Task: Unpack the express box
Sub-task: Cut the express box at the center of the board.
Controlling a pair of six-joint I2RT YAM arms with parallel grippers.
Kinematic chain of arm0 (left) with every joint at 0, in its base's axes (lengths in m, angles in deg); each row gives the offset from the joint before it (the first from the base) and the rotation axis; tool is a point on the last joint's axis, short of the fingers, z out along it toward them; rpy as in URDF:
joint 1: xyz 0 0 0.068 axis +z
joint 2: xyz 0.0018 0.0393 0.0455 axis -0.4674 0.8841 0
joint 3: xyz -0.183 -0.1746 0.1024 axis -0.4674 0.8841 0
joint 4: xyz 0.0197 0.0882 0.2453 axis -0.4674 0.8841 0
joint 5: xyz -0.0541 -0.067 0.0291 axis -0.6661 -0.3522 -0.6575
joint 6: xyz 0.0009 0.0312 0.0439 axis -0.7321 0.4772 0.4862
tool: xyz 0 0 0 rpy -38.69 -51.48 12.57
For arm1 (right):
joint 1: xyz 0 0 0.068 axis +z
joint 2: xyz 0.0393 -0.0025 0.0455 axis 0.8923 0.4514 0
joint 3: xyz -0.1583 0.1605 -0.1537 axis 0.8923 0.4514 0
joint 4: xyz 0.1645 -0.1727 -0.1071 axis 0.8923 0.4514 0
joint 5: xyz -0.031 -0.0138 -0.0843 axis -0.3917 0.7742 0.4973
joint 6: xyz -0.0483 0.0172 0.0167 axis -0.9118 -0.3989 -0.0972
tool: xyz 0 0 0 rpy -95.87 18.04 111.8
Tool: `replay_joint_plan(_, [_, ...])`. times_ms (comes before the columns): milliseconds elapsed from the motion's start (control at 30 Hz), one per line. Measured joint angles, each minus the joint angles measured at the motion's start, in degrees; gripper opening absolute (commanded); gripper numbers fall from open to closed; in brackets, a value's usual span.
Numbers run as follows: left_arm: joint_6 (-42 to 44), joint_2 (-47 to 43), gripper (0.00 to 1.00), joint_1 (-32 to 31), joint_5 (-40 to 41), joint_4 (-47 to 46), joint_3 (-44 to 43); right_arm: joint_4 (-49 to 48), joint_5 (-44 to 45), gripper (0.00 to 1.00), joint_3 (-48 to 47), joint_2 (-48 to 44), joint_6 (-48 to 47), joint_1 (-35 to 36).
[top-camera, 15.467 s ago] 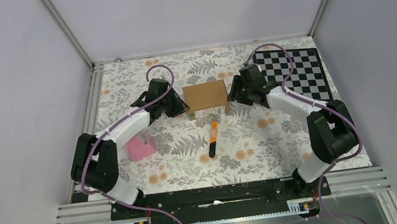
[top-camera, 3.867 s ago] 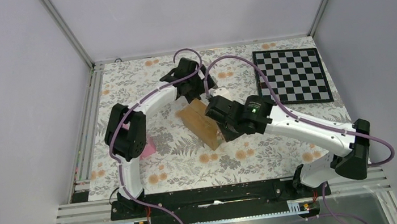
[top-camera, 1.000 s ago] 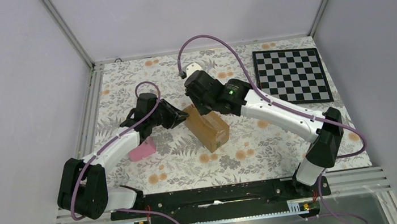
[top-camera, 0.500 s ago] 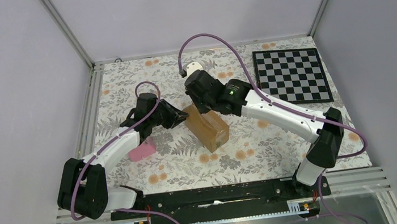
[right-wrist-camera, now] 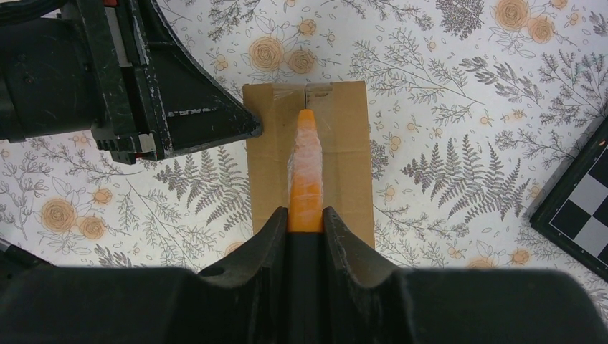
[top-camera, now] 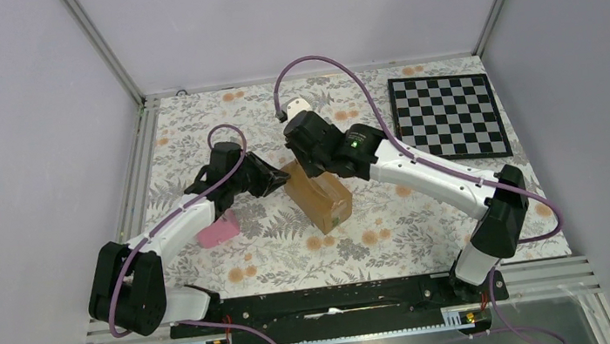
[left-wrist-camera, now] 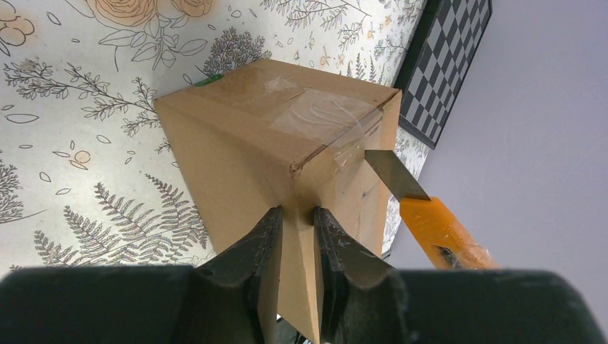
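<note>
There is one box (top-camera: 318,195), and it sits on the flower cloth (top-camera: 397,231) between the two grippers. The left gripper (left-wrist-camera: 297,215) is at the box's left end. Its two fingers (left-wrist-camera: 267,228) stand a little apart against a corner edge of the brown card, so it does not grip the box. The right gripper (right-wrist-camera: 305,218) hangs just over the top of the box. It is clamped on one orange cutter (right-wrist-camera: 306,172), which sticks out over the middle of the lid. From the left wrist view the cutter's grey blade (left-wrist-camera: 391,172) points at the box's top edge and meets the clear tape (left-wrist-camera: 323,115) stuck over the seam there. The tape is shiny and wrinkled. I cannot read any words on the box; its sides look plain brown from the wrist views. One pink wedge (top-camera: 219,231) lies on the cloth to the left of the box, near it but not touching. One black and white chessboard (top-camera: 450,116) lies to the right of the box and further back, well apart from it. A small green light (top-camera: 353,141) glows on the right arm, just behind the box.
</note>
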Motion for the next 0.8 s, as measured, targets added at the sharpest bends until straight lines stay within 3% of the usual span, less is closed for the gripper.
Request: replay_joint_plan(800, [-7.96,-1.01,0.11,-2.80,5.97,1.18,0.00,5.25,-1.86,0.00,-0.15,-1.40,0.98,-0.02])
